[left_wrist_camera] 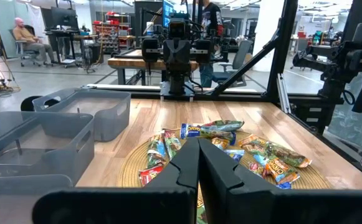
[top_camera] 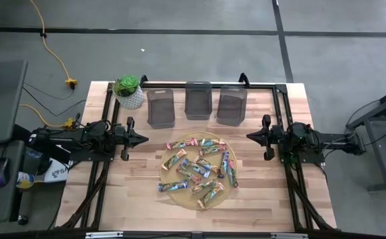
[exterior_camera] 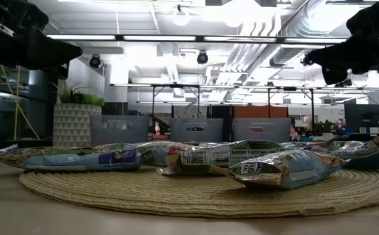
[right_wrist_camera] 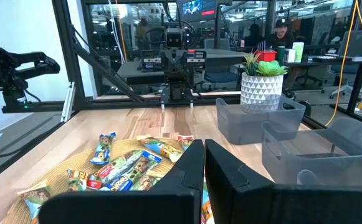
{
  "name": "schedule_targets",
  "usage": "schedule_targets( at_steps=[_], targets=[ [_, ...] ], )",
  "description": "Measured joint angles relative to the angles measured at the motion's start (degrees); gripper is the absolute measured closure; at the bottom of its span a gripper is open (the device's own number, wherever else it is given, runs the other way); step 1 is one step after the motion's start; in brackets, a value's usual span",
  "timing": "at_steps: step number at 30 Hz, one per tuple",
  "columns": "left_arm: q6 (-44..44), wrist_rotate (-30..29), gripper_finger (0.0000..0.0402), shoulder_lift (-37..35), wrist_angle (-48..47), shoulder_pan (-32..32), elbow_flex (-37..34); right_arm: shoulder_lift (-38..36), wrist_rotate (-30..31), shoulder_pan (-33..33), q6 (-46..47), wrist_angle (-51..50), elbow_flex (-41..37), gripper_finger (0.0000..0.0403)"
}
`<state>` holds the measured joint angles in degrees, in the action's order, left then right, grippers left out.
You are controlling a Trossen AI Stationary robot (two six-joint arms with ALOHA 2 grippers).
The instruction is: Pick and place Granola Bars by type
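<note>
Several granola bars in shiny green, blue, tan and red wrappers lie heaped on a round woven mat at the table's middle; they also show in the low view and both wrist views. My left gripper is shut and level above the table's left side, left of the heap. My right gripper is shut and level above the right side, right of the heap. Neither touches anything.
Three clear grey bins stand in a row at the table's far edge. A potted plant in a white patterned pot stands at the far left corner. People sit in the room beyond the table.
</note>
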<state>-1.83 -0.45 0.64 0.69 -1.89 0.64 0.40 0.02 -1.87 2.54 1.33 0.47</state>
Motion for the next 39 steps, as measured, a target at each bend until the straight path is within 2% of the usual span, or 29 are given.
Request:
schedule_targets(
  at_steps=[15,22,26,31,39],
  targets=[
    [-0.38,-0.13,0.0401,0.0,0.24,0.0,0.0,0.0,0.0,0.01,0.0,0.01,0.0,0.0402],
    [-9.01,-0.1,0.0401,0.02,0.11,0.0,0.0,-0.01,0.0,0.0,0.0,0.01,0.0,0.0402],
    [-18.86,-0.21,0.0401,0.0,0.06,0.0,0.0,-0.01,0.0,0.0,0.0,0.02,0.0,0.0402],
    [-31.78,-3.1,0.0401,0.02,1.22,0.0,0.0,0.0,0.0,0.01,0.0,0.02,0.0,0.0402],
    [-36.26,-4.8,0.0401,0.01,2.85,0.0,0.0,0.01,0.78,0.0,-6.15,0.04,0.0,0.0402]
  ],
)
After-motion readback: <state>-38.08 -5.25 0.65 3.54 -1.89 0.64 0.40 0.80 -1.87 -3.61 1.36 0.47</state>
